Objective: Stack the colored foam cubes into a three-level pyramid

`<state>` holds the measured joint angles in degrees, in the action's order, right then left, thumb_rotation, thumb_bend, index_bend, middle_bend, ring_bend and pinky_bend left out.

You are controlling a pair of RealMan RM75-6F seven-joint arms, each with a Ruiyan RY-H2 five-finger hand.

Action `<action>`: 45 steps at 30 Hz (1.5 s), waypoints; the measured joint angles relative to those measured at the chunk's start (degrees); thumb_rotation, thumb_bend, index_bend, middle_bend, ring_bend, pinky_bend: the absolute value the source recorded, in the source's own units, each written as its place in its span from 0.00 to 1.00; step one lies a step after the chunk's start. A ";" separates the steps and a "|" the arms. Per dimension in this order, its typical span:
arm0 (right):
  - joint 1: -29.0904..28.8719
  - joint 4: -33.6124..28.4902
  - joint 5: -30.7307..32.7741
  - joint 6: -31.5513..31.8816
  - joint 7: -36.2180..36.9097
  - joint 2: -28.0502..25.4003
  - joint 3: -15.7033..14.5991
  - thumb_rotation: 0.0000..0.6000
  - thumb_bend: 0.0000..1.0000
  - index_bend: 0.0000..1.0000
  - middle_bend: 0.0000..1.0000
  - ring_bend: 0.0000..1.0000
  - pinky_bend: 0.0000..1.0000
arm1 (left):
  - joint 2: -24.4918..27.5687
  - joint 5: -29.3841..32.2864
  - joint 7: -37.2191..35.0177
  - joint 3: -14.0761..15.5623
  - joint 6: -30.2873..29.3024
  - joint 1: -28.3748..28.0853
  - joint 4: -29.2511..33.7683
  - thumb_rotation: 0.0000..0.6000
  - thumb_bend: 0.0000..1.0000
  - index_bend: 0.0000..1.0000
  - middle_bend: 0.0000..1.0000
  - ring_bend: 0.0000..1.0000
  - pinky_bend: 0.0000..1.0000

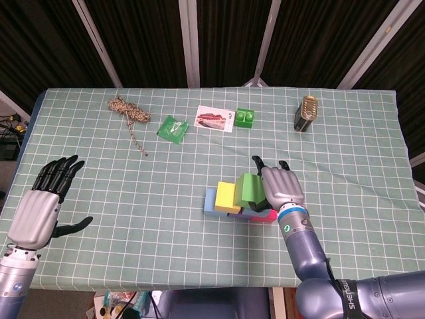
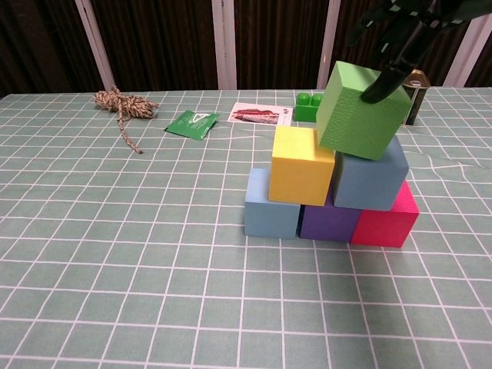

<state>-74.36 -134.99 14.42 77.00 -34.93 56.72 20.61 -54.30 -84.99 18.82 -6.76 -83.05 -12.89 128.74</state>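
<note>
Chest view shows the desk [image 2: 92, 254], covered in a green checked cloth, with the pyramid nearly finished near its middle. Bottom level: a light blue cube [image 2: 272, 204], a purple cube [image 2: 326, 221] and a pink cube [image 2: 386, 217] in a row, touching. Second level: a yellow cube [image 2: 301, 164] and a grey-blue cube [image 2: 370, 179] side by side. Two levels look done; I judge only the cap is left.

That cap, the green cube [image 2: 360, 110], is tilted and sits off-centre, mostly over the grey-blue cube. The right hand [image 1: 281, 187] grips it from the right side, thumb on its near face. It is not yet level or centred over the seam between the two second-level cubes, so it needs shifting toward the yellow cube and flattening before release.

The left hand [image 1: 41, 206] hovers well away from the stack at the desk's edge, fingers spread wide and holding nothing.

Beyond the fingers, well apart from the stack, lie a rope bundle [image 1: 127, 111], a green packet [image 1: 172, 128], a printed card [image 1: 214, 119], a small green brick [image 1: 245, 117] and a tin [image 1: 306, 113].
</note>
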 measured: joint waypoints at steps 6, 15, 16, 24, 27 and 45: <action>0.40 0.00 0.49 -0.20 -0.58 -0.06 0.49 1.00 0.32 0.00 0.54 0.29 0.00 | -0.02 -0.03 0.05 -0.01 0.03 -0.02 0.05 1.00 0.03 0.00 0.02 0.00 0.00; 0.52 0.00 1.38 -0.44 -1.56 0.05 1.41 1.00 0.32 0.00 0.54 0.29 0.00 | 0.04 -0.08 -0.07 0.06 0.16 -0.04 0.09 1.00 0.03 0.00 0.02 0.00 0.00; 0.53 0.00 1.48 -0.42 -1.66 0.06 1.51 1.00 0.32 0.00 0.54 0.29 0.00 | 0.07 -0.10 -0.10 0.07 0.17 -0.02 0.09 1.00 0.03 0.00 0.02 0.00 0.00; 0.77 0.00 1.98 -0.11 -2.20 0.42 1.99 1.00 0.32 0.00 0.55 0.29 0.00 | 0.23 -0.29 -0.35 0.07 0.05 0.06 0.11 1.00 0.03 0.00 0.02 0.00 0.00; 0.85 0.00 1.98 0.06 -2.28 0.49 2.33 1.00 0.32 0.00 0.55 0.29 0.00 | 0.26 -0.37 -0.39 0.09 0.09 0.05 0.13 1.00 0.03 0.00 0.02 0.00 0.00; 1.19 0.00 2.07 0.78 -3.11 1.46 3.16 1.00 0.32 0.00 0.55 0.29 0.00 | 0.54 -0.85 -0.74 0.14 -0.03 0.19 0.30 1.00 0.03 0.00 0.02 0.00 0.00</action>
<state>-73.17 -134.99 16.48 77.78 -38.04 58.18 23.77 -53.76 -85.84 18.08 -6.62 -83.08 -12.70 129.05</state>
